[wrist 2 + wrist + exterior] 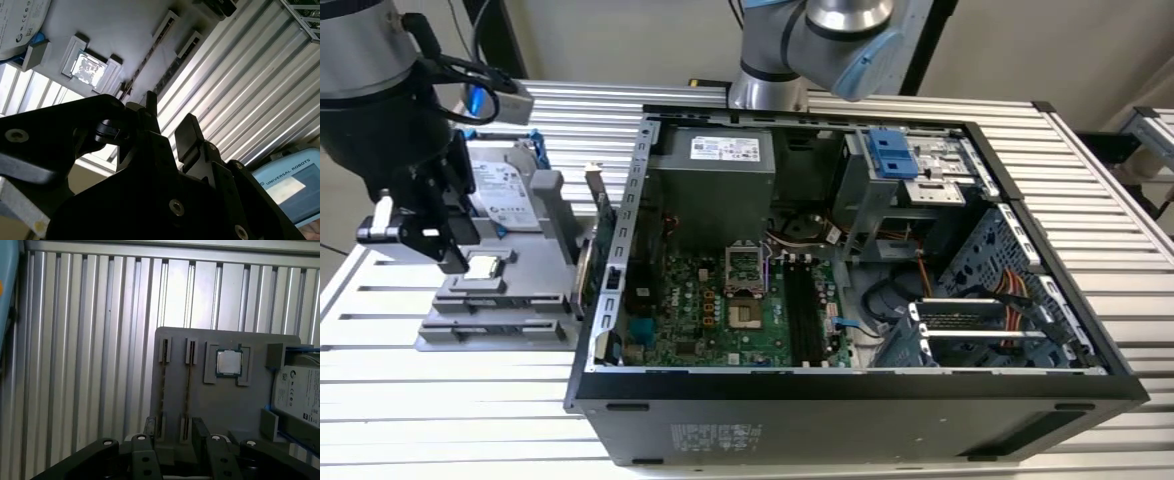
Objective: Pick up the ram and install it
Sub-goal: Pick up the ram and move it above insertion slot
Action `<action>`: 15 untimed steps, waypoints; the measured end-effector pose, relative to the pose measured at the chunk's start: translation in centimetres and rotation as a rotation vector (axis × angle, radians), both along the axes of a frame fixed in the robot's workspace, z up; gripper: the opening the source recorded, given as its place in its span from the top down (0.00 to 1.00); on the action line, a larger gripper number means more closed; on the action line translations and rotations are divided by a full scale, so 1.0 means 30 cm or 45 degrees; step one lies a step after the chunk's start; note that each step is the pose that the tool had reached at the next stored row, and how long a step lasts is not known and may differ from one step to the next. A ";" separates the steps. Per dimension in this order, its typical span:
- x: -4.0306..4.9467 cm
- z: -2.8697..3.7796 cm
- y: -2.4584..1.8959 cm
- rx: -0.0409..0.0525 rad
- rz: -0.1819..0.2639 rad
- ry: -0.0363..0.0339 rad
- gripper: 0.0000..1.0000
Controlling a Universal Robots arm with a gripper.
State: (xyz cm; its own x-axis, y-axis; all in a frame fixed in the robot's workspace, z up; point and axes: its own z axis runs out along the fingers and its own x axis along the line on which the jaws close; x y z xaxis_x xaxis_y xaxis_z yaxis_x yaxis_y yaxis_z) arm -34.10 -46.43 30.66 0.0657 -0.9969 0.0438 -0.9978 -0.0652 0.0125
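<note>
The ram [188, 385] stands on edge in a slot pair of the grey holder tray [225, 405], seen as a thin dark strip; the second wrist view shows the ram [145, 62] the same way. My gripper [175, 432] hovers above the near end of those slots, open, with nothing between its black fingers [200, 427]. In the exterior view the gripper [447, 245] hangs over the tray [494, 325] at the exterior view's left, beside the open computer case [854, 385]. Black memory slots [803, 310] lie on the green motherboard inside the case.
On the tray sit a processor chip [229, 362] and a silver hard drive in a blue frame [500, 190]. A green card with a metal bracket [594, 250] stands between tray and case. The ribbed metal table [454, 420] spreads around them.
</note>
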 end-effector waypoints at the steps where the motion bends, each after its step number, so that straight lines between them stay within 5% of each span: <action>1: 0.000 -0.003 0.000 -0.002 0.000 -0.0020 0.00; 15: -0.007 -0.033 0.001 -0.014 0.000 -0.0077 0.00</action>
